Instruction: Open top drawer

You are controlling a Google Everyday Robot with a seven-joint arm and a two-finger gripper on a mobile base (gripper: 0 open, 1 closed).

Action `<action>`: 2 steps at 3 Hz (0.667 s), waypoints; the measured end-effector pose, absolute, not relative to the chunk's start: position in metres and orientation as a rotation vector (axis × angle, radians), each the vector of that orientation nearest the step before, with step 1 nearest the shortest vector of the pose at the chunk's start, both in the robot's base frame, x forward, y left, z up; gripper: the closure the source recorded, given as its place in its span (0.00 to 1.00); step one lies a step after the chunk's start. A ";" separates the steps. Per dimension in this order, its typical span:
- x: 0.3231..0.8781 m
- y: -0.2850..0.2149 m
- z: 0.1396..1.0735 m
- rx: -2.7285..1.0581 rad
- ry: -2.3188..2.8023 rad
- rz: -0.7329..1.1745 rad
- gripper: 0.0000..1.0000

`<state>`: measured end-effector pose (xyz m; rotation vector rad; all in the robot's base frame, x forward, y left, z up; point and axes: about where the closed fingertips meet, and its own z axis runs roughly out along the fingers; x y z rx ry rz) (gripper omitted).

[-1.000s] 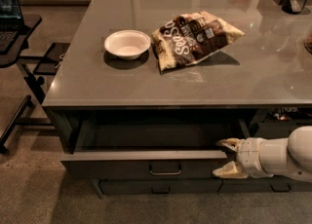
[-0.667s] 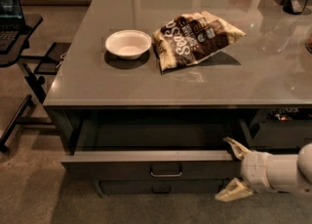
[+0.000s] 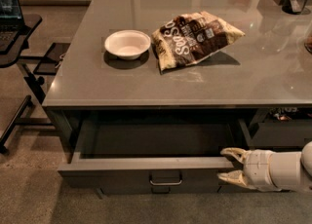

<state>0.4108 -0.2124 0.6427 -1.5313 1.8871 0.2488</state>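
The top drawer (image 3: 122, 173) is a wide dark-grey drawer under the grey counter. It stands pulled out, and its plain grey inside shows bare. A small loop handle (image 3: 165, 179) sits at the centre of its front panel. My gripper (image 3: 227, 164) is at the right end of the drawer front, at the level of the panel's upper edge. Its two pale fingers are spread apart, one above the front's top edge and one lower in front of the panel. They are closing on the drawer front.
On the counter (image 3: 273, 67) lie a white bowl (image 3: 127, 44) and a brown snack bag (image 3: 193, 37). A neighbouring narrower drawer (image 3: 280, 130) stands partly open at the right. A black stand with a laptop (image 3: 12, 33) is at the left.
The gripper first drew back to the right and spread its fingers wider, then came back left to the drawer's right end. The drawer stays pulled out.
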 end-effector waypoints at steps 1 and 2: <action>0.411 -0.212 0.649 -1.531 1.887 0.249 0.86; 0.398 -0.206 0.655 -1.546 1.869 0.266 1.00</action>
